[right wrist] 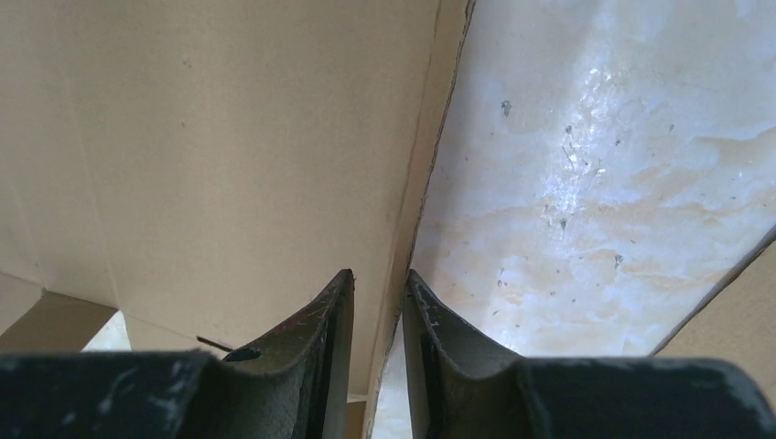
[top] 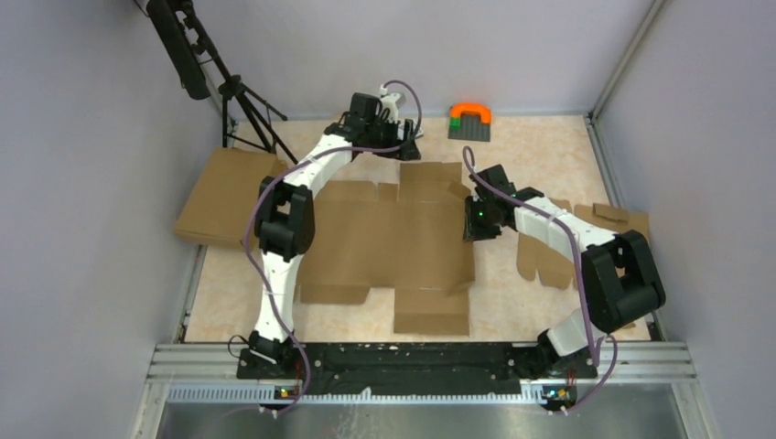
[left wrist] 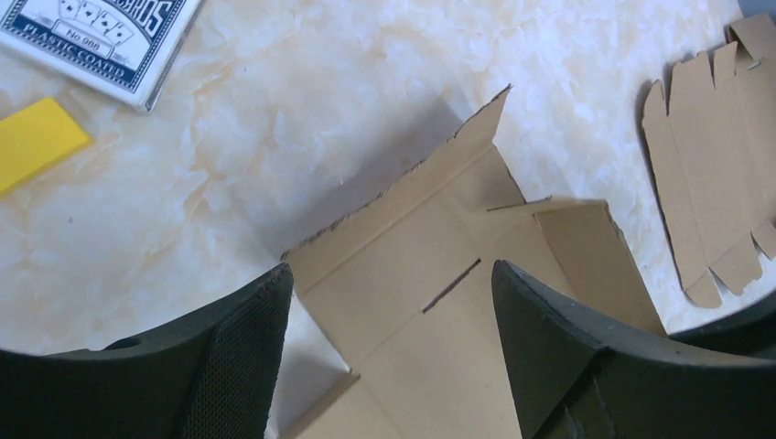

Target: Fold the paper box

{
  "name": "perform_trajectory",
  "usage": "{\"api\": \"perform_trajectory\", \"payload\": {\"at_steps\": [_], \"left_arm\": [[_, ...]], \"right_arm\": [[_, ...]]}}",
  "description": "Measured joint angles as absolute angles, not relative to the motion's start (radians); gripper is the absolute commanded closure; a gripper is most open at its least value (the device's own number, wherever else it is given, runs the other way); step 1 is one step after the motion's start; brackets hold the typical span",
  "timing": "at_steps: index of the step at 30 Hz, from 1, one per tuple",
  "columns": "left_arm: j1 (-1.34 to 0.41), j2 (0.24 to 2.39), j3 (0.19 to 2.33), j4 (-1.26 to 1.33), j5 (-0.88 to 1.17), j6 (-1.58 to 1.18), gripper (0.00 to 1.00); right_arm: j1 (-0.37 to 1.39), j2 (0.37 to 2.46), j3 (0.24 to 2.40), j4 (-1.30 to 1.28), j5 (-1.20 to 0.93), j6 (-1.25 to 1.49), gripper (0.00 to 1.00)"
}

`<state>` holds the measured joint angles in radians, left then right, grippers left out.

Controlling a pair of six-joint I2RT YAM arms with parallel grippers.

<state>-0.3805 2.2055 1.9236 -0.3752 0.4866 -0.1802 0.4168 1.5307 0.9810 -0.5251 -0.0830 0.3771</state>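
From above, the paper box (top: 384,242) lay flat and unfolded in the middle of the worktop (top: 540,155), a wide die-cut sheet with its flaps spread. The left fingers (top: 407,146) hung at its far edge and the right fingers (top: 476,224) sat at its right edge. A smaller cardboard blank (top: 549,261) lay just to the right, and another brown cardboard piece (top: 224,192) overhung the worktop's left side beside a black tripod (top: 242,101). An orange and green piece on a grey plate (top: 469,119) stood at the back.

The left wrist camera showed the left fingers (left wrist: 242,357) spread wide and holding nothing. They straddled a slitted panel of the paper box (left wrist: 430,302), whose far flap was tilted up off the worktop. Only this view showed a blue playing-card pack (left wrist: 101,32) and a yellow block (left wrist: 32,142) on the marble surface. It also showed the notched blank (left wrist: 714,183).

The right wrist camera showed the right fingers (right wrist: 320,338) drawn close together, but not gripping the paper box's edge, which ran straight into the narrow slit between them. This gap was hidden in the overhead view. Bare marble lay to the right.
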Motion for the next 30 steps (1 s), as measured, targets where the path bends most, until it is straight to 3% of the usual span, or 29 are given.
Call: {"api": "perform_trajectory", "payload": {"at_steps": [7,14,18,30], "left_arm": [[-0.377,2.360,2.075,-0.420,0.523,-0.218,0.18],[-0.348,2.454,2.124,-0.392,0.668,-0.342,0.24],[-0.335,2.477,2.130,-0.405,0.728,-0.366,0.29],[-0.337,2.479,2.119,-0.442,0.827,-0.330,0.31]], "right_arm": [[0.450,1.573,1.021,-0.542,-0.043,0.362,0.77],[0.457,1.594,1.022,-0.543,-0.027,0.362,0.78],[0.459,1.594,1.022,-0.543,-0.023,0.363,0.78],[0.463,1.599,1.023,-0.542,-0.017,0.363,0.78]]}}
